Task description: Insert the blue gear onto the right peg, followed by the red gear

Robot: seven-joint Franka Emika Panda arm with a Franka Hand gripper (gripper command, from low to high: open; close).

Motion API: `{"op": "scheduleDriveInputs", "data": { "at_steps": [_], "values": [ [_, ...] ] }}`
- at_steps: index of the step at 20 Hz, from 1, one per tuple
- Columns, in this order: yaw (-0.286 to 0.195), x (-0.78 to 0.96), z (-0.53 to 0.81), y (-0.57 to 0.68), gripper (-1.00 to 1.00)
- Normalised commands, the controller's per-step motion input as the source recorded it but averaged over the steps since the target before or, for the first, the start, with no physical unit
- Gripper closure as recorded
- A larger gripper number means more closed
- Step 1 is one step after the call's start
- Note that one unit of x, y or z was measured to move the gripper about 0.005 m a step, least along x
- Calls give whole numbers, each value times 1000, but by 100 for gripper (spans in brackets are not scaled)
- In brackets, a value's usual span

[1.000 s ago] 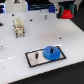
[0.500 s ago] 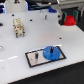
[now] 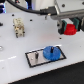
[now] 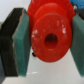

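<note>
The red gear (image 4: 49,36) sits clamped between my pads (image 4: 22,42), its hub hole facing the wrist camera; my claw (image 3: 70,27) grips it in the upper right of the exterior frame, well above the tabletop (image 3: 12,55). The blue gear (image 3: 51,52) already rests on the right peg at the plate (image 3: 31,61), lower centre of the frame, so I judge half the job done. What remains is carrying the red gear over and seating it on that same peg.

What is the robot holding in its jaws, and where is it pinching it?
The red gear. The gripper has its jaws pressed on opposite sides of the gear's hub, with the centre hole left free.
</note>
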Motion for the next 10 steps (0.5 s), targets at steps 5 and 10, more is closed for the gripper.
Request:
{"op": "scheduleDriveInputs", "data": {
  "at_steps": [5, 10],
  "values": [
    [0, 600, 6, -275, 100],
    [0, 224, -19, -268, 100]
  ]
}}
